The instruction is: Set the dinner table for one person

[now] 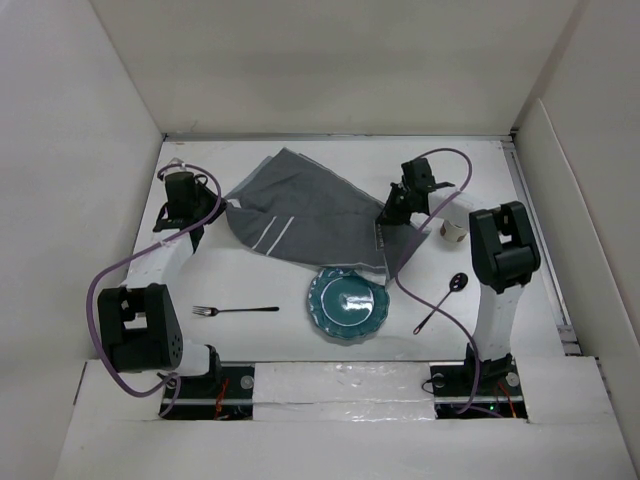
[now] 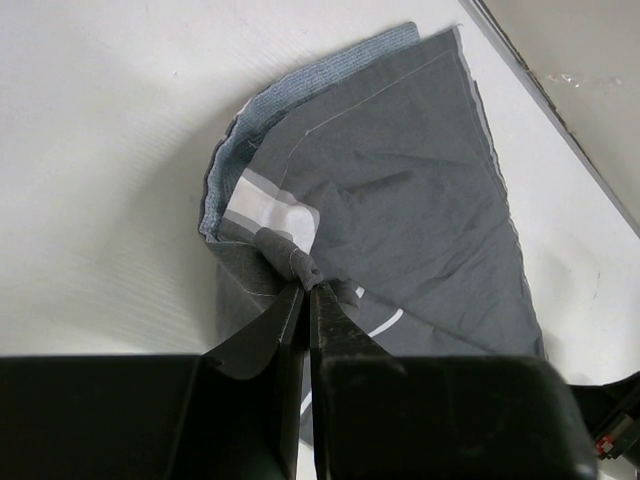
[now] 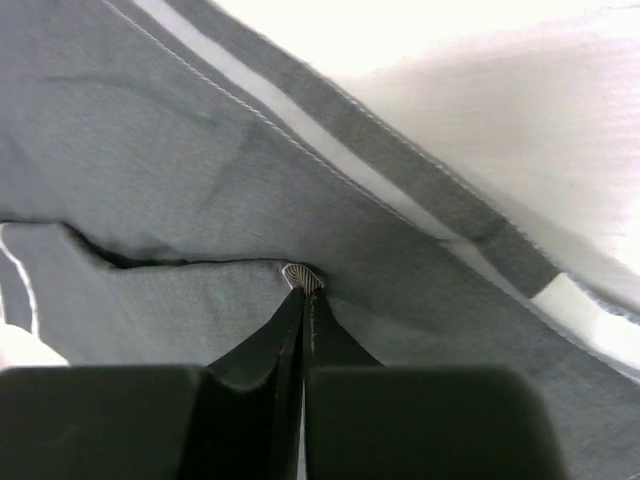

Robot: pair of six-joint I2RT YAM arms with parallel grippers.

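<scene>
A grey striped cloth [image 1: 305,215] lies loosely between both grippers over the far part of the white dinner table [image 1: 260,285]. My left gripper [image 1: 222,205] is shut on the cloth's left corner; the left wrist view shows the pinched fold [image 2: 295,262] at my fingertips [image 2: 306,287]. My right gripper [image 1: 388,215] is shut on the cloth's right edge, its tips [image 3: 303,290] gripping the fabric [image 3: 200,150]. A teal plate [image 1: 347,303] lies near the front middle, the cloth's lower edge just reaching it. A fork [image 1: 235,310] lies left of the plate, a dark spoon [image 1: 442,299] to its right.
A small beige cup [image 1: 453,231] stands at the right, close to the right arm. White walls enclose the table on the left, back and right. Purple cables loop from both arms over the surface.
</scene>
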